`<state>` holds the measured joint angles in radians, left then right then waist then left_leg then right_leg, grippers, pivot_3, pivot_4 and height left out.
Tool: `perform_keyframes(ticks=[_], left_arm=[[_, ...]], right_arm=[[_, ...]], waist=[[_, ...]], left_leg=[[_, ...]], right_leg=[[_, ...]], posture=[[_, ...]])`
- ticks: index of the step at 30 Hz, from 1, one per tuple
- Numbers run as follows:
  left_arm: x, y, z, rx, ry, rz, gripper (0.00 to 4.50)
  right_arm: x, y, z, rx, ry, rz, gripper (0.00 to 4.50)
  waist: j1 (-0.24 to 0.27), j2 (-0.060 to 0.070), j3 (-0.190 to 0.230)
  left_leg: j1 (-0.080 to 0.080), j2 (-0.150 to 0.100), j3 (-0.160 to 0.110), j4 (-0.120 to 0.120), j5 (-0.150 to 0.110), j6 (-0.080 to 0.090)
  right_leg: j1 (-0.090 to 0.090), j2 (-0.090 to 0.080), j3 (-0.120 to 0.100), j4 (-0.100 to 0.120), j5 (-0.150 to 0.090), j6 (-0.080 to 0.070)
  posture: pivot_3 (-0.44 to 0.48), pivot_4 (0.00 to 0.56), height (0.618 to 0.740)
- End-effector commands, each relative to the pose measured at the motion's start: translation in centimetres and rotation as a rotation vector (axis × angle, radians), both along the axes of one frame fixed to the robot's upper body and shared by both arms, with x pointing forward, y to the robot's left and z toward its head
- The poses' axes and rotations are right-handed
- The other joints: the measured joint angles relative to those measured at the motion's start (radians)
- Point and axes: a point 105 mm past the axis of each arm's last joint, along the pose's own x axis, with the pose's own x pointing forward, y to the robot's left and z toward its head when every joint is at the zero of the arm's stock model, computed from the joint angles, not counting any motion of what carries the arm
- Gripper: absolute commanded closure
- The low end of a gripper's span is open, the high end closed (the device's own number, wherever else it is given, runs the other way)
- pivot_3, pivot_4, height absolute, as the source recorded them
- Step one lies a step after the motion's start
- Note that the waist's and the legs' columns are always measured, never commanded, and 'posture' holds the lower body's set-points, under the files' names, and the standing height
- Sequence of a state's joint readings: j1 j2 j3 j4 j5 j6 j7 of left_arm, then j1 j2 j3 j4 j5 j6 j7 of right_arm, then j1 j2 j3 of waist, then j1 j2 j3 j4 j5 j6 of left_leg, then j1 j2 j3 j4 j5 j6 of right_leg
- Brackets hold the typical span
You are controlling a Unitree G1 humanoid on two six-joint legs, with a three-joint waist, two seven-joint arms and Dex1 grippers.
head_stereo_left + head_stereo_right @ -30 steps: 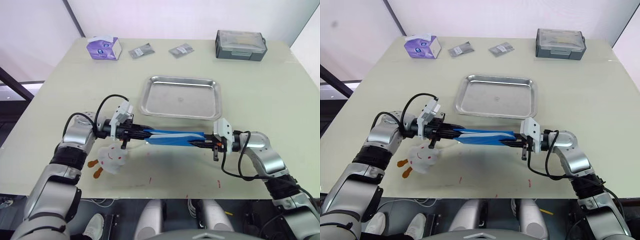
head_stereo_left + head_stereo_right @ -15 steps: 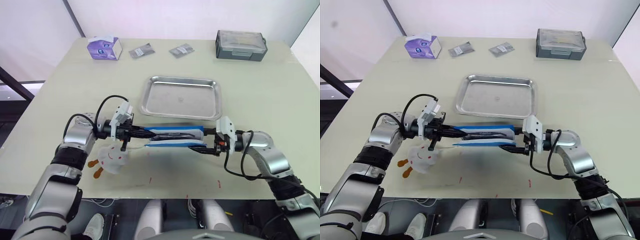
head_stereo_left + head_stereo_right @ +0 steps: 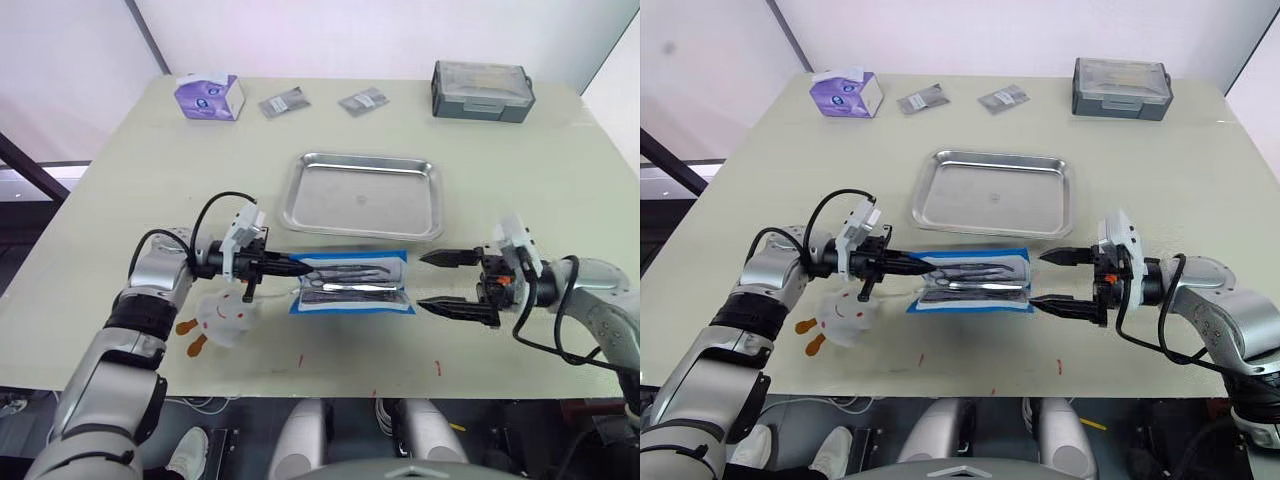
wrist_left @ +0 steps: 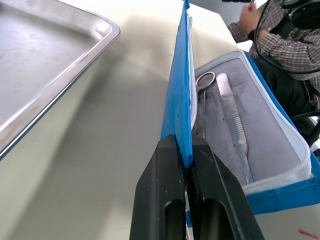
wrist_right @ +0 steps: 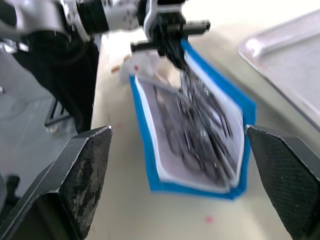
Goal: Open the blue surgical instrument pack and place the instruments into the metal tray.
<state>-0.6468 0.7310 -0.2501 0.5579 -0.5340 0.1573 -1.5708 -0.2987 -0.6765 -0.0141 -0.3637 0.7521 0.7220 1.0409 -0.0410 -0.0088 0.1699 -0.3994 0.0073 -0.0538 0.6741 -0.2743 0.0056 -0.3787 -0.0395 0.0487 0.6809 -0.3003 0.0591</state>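
The blue surgical instrument pack (image 3: pixel 350 283) lies open on the table, just in front of the metal tray (image 3: pixel 362 197), which holds nothing. Several silver instruments (image 3: pixel 346 279) lie inside it; forceps (image 4: pixel 234 120) and a scissor ring show on its grey lining. My left gripper (image 3: pixel 290 267) is shut on the pack's left edge, pinching the blue flap (image 4: pixel 179 85) between its fingers. My right gripper (image 3: pixel 428 281) stands wide open just right of the pack, apart from it, with nothing between its fingers (image 5: pixel 85 170).
At the back of the table stand a purple-white tissue box (image 3: pixel 209 96), two small foil packets (image 3: pixel 283 102) and a grey lidded box (image 3: pixel 481 90). A white soft toy (image 3: pixel 222 318) lies under my left forearm. A person in a checked shirt (image 4: pixel 280 35) sits beyond the table.
My right gripper has opened, let go of the pack's right end and drawn back to the right. The pack has opened partway on the table, instruments showing. My left gripper keeps its hold.
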Motion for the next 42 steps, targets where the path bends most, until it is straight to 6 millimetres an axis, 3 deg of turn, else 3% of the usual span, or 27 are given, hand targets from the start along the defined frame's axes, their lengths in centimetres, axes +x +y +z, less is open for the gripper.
perform_keyframes(ticks=[1, 2, 3, 4, 7, 9, 23, 32, 40, 41, 42], left_arm=[[-0.4, -0.1, -0.2, 0.013, 0.017, -0.050, 4.50], [-0.3, -0.2, -0.2, 0.012, 0.018, -0.050, 4.50], [-0.3, -0.2, -0.1, 0.011, 0.019, -0.050, 4.50], [-0.3, -0.2, -0.1, 0.011, 0.020, -0.050, 4.50], [-0.2, -0.3, -0.1, 0.008, 0.033, -0.049, 4.50], [-0.2, -0.4, 0.0, 0.005, 0.047, -0.050, 4.50], [2.1, -0.8, -1.5, 0.070, 0.050, 0.036, 4.50], [4.1, -1.4, -3.1, 0.139, 0.027, 0.132, 4.50], [4.7, -2.1, -2.6, 0.089, 0.010, 0.149, 4.50], [4.7, -2.1, -2.4, 0.085, 0.002, 0.149, 3.86], [4.8, -2.1, -2.4, 0.084, 0.000, 0.150, 3.64]], right_arm=[[-0.1, 1.2, 0.2, 0.002, -0.028, 0.001, 1.70], [-0.2, 1.6, -0.2, -0.004, -0.023, 0.003, 1.70], [-0.2, 1.9, -0.5, -0.008, -0.019, 0.006, 2.50], [-0.3, 2.1, -0.8, -0.010, -0.015, 0.007, 2.59], [-0.4, 2.5, -1.7, -0.018, 0.001, 0.004, 4.01], [-0.7, 2.3, -3.3, -0.064, 0.025, 0.006, 4.44], [-1.9, 1.5, -9.0, -0.194, 0.090, -0.007, 4.44], [-2.1, 1.4, -10.7, -0.229, 0.089, -0.009, 4.44], [-2.1, 1.4, -10.8, -0.234, 0.077, -0.009, 4.44], [-2.1, 1.5, -10.8, -0.234, 0.076, -0.009, 4.50], [-2.1, 1.5, -10.8, -0.233, 0.075, -0.010, 4.50]], waist=[[0.000, 0.000, 0.000], [0.001, 0.000, 0.000], [0.001, 0.000, 0.000], [0.001, 0.000, 0.000], [0.001, 0.000, 0.000], [0.002, 0.000, 0.000], [0.005, 0.000, 0.000], [0.003, -0.001, -0.001], [0.009, -0.002, -0.003], [0.010, -0.002, -0.003], [0.009, -0.002, -0.003]], left_leg=[[0.000, 0.000, 0.000, 0.000, 0.000, 0.000], [0.000, 0.000, 0.000, 0.000, 0.000, 0.000], [0.000, 0.000, 0.000, 0.000, 0.000, 0.000], [0.000, 0.000, 0.000, 0.000, 0.000, 0.000], [0.000, 0.000, 0.000, 0.000, 0.000, 0.000], [0.000, 0.000, 0.000, 0.000, 0.000, 0.000], [0.000, -0.001, -0.001, 0.000, 0.000, 0.000], [0.000, -0.001, -0.002, 0.000, 0.000, 0.000], [0.000, -0.002, -0.003, 0.001, 0.000, 0.000], [0.000, -0.002, -0.003, 0.001, 0.000, 0.000], [0.000, -0.002, -0.003, 0.001, 0.000, 0.000]], right_leg=[[0.000, 0.000, 0.000, 0.000, 0.000, 0.000], [0.000, 0.000, 0.000, 0.000, 0.000, 0.000], [0.000, 0.000, 0.000, 0.000, 0.000, 0.000], [0.000, 0.000, 0.000, 0.000, 0.000, 0.000], [0.000, 0.000, 0.000, 0.000, 0.000, 0.000], [0.000, 0.000, 0.000, 0.000, 0.000, 0.000], [0.001, 0.000, -0.001, -0.001, 0.000, 0.000], [0.001, 0.000, -0.002, -0.001, 0.000, 0.000], [0.002, 0.000, -0.003, -0.001, 0.000, 0.000], [0.002, 0.000, -0.003, -0.001, 0.000, 0.000], [0.002, 0.000, -0.003, -0.001, 0.000, 0.000]], posture=[[0.000, 0.150, 0.738], [0.000, 0.150, 0.738], [0.000, 0.150, 0.738], [0.000, 0.150, 0.738], [0.000, 0.150, 0.738], [0.000, 0.150, 0.738], [0.000, 0.150, 0.738], [0.000, 0.150, 0.738], [0.000, 0.150, 0.738], [0.000, 0.150, 0.738], [0.000, 0.150, 0.738]])
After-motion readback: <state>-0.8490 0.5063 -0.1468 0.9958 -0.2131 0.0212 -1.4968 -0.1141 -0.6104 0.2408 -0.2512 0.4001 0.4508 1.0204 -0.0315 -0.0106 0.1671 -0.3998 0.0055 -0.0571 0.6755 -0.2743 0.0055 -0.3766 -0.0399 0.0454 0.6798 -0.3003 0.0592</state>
